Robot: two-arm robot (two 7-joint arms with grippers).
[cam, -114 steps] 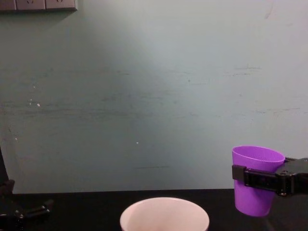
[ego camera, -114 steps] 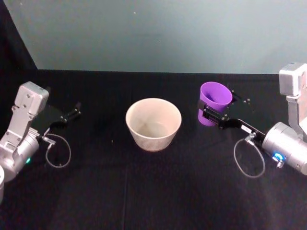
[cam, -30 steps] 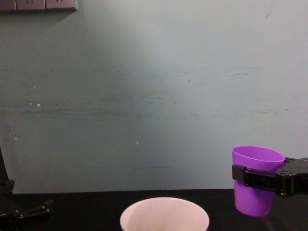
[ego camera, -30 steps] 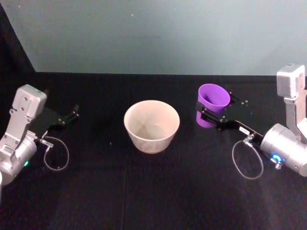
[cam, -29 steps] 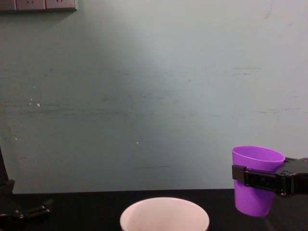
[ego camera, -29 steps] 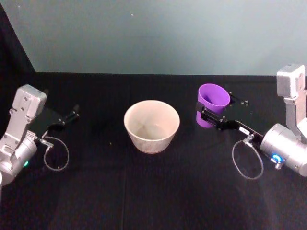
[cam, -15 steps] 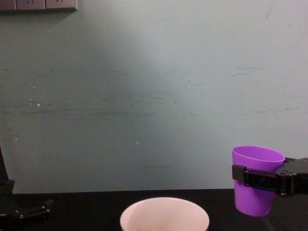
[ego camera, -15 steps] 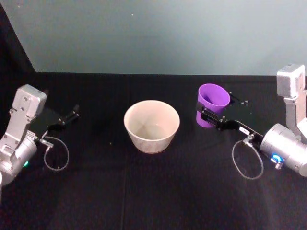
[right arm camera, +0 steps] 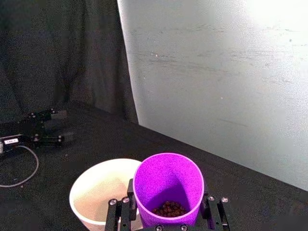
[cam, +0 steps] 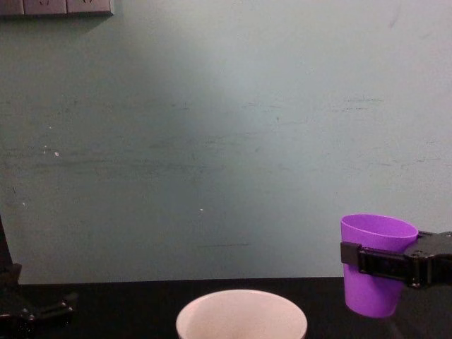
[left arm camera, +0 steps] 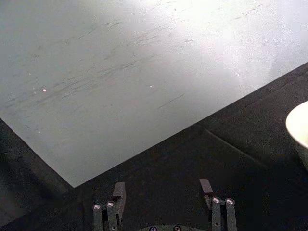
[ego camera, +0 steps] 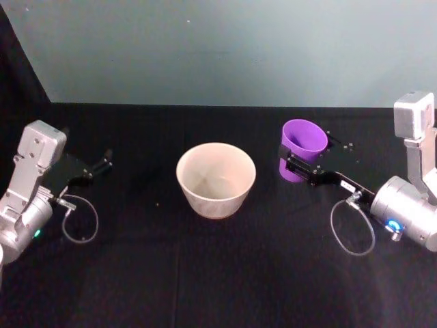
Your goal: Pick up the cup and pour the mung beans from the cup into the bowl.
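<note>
My right hand (ego camera: 298, 166) is clenched around the purple cup (ego camera: 305, 139), holding it upright, with dark mung beans (right arm camera: 168, 210) lying at its bottom. The pale bowl (ego camera: 217, 201) stands on the black tabletop (ego camera: 225, 273) near this hand, on the side toward my left one. My left hand (ego camera: 104, 161) rests released, fingers apart, well away beyond the bowl.
</note>
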